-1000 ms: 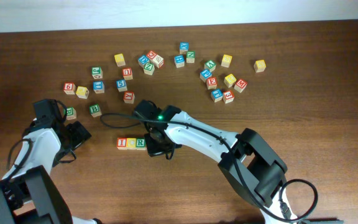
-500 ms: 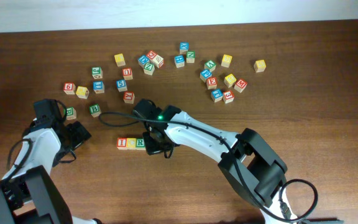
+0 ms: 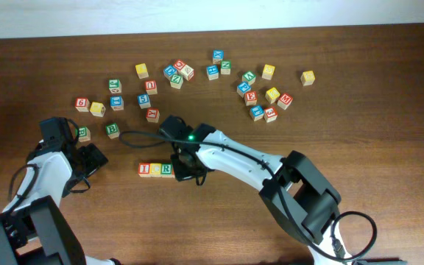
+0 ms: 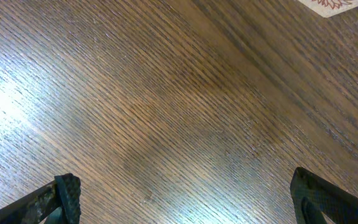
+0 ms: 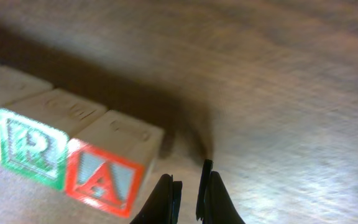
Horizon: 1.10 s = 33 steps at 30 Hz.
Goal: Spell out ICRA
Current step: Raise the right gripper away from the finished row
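Near the middle of the counter point(image 3: 359, 132), the letter blocks point(image 3: 155, 169) are sitting in a row. The red A block point(image 5: 107, 180) is touching the green R block point(image 5: 33, 146) at the row's right end. Just beside the A block, the right arm point(image 3: 234, 158) is hanging its jaws low, squeezed narrow and holding nothing. Off to the left, the left arm point(image 3: 50, 165) is holding its jaws wide over bare wood. Other blocks point(image 3: 256, 96) are lying scattered farther back.
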Tool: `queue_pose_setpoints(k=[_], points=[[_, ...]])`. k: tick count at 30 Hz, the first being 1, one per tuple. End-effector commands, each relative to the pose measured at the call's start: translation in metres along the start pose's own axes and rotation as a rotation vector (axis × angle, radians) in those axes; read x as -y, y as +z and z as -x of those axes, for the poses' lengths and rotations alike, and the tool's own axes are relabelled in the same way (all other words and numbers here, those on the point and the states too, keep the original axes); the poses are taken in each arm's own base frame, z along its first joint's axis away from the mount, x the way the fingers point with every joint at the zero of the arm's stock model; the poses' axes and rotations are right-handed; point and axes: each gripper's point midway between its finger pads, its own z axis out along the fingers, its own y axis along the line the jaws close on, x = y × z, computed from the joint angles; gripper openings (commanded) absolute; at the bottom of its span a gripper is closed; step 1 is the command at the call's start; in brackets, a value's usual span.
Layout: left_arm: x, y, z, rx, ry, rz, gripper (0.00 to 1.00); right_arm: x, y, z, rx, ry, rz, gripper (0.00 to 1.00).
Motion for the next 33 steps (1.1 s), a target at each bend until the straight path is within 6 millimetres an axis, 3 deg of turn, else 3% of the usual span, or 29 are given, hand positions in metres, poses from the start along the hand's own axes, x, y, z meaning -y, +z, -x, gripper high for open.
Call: queue_pose_setpoints(k=[1,3,7,11,19,20,21,22,24,25,26,33], points=[[-0.003,-0.001,0.0,0.005,-0.007,0.007,0.99,0.026,-0.001,0.014,0.021,-0.011,-0.044,0.06],[-0.003,-0.001,0.0,0.005,-0.007,0.006,0.99,0.037,-0.002,0.017,0.01,-0.053,-0.055,0.06],[-0.003,-0.001,0.0,0.005,-0.007,0.006,0.99,0.055,-0.005,0.02,-0.008,-0.058,-0.07,0.16],[-0.003,-0.001,0.0,0.005,-0.007,0.006,0.99,0.069,-0.007,0.028,-0.002,-0.021,-0.073,0.17],[-0.003,-0.001,0.0,0.005,-0.007,0.006,0.99,0.071,-0.007,0.029,-0.001,-0.015,-0.073,0.19],[-0.003,-0.001,0.0,0.005,-0.007,0.006,0.99,0.071,-0.007,0.029,-0.001,-0.015,-0.073,0.23],[-0.003,-0.001,0.0,0.005,-0.007,0.006,0.99,0.071,-0.007,0.029,-0.002,-0.015,-0.073,0.35],[-0.003,-0.001,0.0,0.005,-0.007,0.006,0.99,0.071,-0.007,0.029,-0.001,-0.016,-0.073,0.62],[-0.003,-0.001,0.0,0.005,-0.007,0.006,0.99,0.072,-0.007,0.029,-0.002,-0.015,-0.074,0.8],[-0.003,-0.001,0.0,0.005,-0.007,0.006,0.99,0.072,-0.007,0.029,-0.002,-0.015,-0.074,0.94],[-0.003,-0.001,0.0,0.005,-0.007,0.006,0.99,0.071,-0.007,0.029,-0.001,-0.015,-0.073,0.98],[-0.003,-0.001,0.0,0.005,-0.007,0.006,0.99,0.071,-0.007,0.031,0.006,-0.016,-0.07,0.99]])
